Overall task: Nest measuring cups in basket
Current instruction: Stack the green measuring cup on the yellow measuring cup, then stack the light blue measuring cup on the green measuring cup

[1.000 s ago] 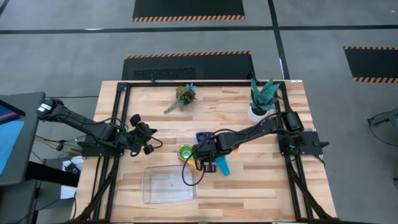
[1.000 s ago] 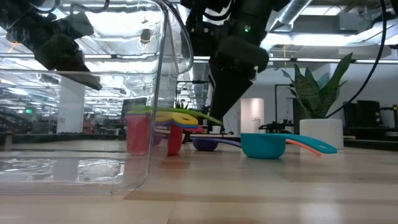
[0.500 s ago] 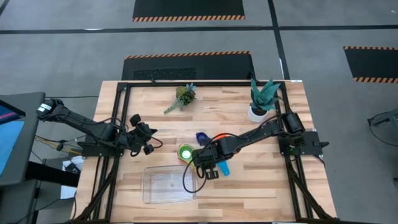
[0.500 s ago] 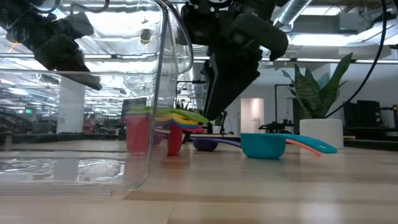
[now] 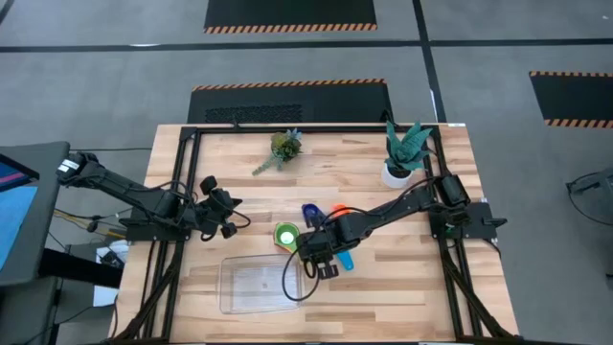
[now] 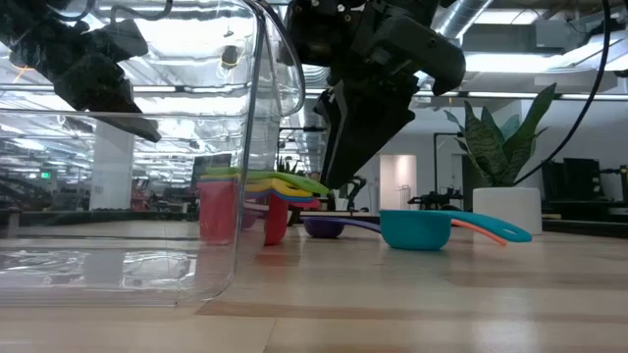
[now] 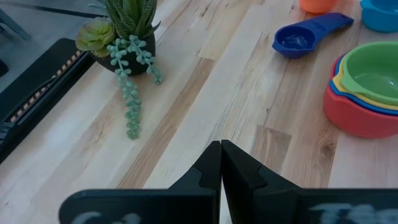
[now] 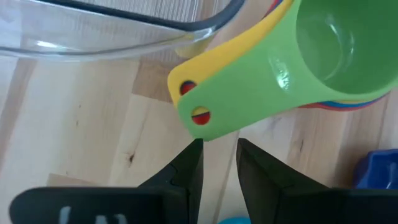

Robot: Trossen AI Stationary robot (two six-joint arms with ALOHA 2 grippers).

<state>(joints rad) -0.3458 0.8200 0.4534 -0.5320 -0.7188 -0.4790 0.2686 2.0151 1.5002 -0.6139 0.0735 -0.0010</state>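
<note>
While succulent [image 7: 127,37] stands clear | basket [image 8: 112,31] borders nested cups [image 8: 298,56]

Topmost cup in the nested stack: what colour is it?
Green; the topmost cup shows best in the right wrist view, sitting in a yellow cup.

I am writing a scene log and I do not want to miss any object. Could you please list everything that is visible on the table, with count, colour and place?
Nested measuring cups: one stack, green on top, then yellow, blue, red; mid-table, just outside the basket.
Dark blue measuring cup: one, loose, beyond the stack.
Light blue measuring cup: one, loose, by the right arm.
Orange measuring cup: one, mostly hidden.
Basket: one, clear, near edge, empty.
Trailing succulent: one, far side.
Spiky plant in white pot: one, far right.
Left gripper: shut, waiting at left.
Right gripper: slightly open, at the stack's handles.
</note>
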